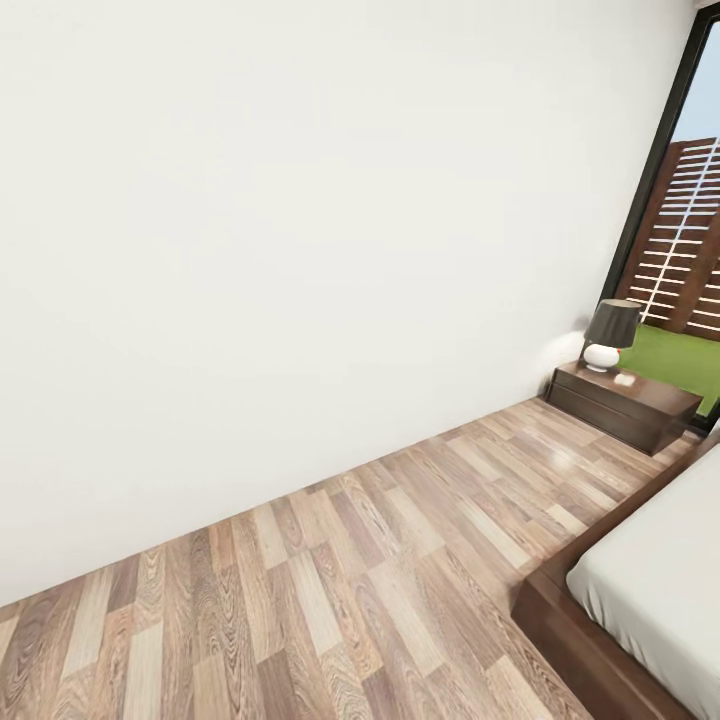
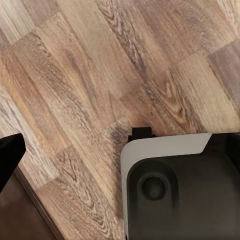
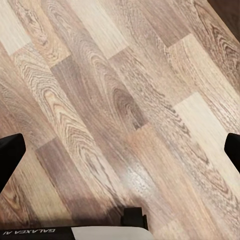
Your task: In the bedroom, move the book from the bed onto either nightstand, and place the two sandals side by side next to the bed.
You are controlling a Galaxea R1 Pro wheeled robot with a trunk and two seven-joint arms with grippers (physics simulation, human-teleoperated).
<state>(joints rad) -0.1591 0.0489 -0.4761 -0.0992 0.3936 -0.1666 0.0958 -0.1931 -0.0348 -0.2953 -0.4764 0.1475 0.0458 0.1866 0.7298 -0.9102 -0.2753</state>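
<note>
A: Nearest?
B: Wood-plank floor [image 1: 330,580], then the bed [image 1: 655,590] at lower right (pale mattress, dark frame), its long edge running away toward the window [image 1: 680,200].
A: The tools?
B: Right tool [image 3: 120,150]: tips spread wide over bare planks, released. Left tool [image 2: 10,155]: one tip visible; I cannot tell.
A: Farther?
B: The nightstand [image 1: 622,403] against the wall, carrying a lamp [image 1: 610,335].
</note>
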